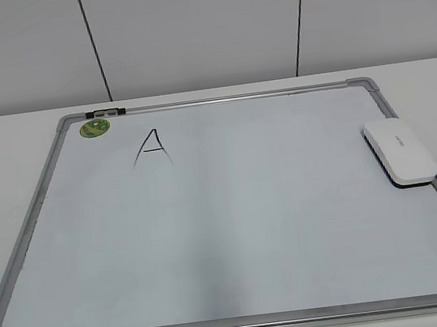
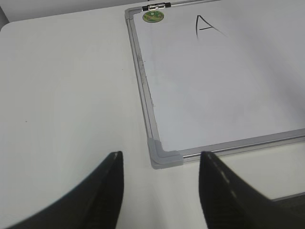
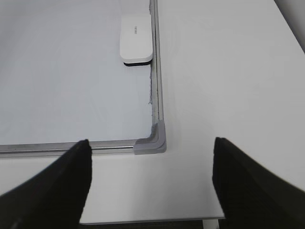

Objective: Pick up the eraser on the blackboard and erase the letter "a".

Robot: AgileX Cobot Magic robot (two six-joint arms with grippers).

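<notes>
Exterior view, left to right: a round green magnet [image 1: 94, 128] in the upper-left corner of the silver-framed white dry-erase blackboard [image 1: 236, 241], an angular black marker capital "A" [image 1: 151, 148] beside it, and the flat white rounded plastic eraser [image 1: 399, 151] lying against the right frame edge. No lowercase "a" is visible. In the wrist views, the left gripper [image 2: 159, 191] hangs partly open and the right gripper [image 3: 151, 183] wide open, both empty, above the board's lower corners.

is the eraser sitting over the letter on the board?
No. In the exterior view the eraser lies at the blackboard's right edge, while the capital "A" is uncovered near the top left.
</notes>
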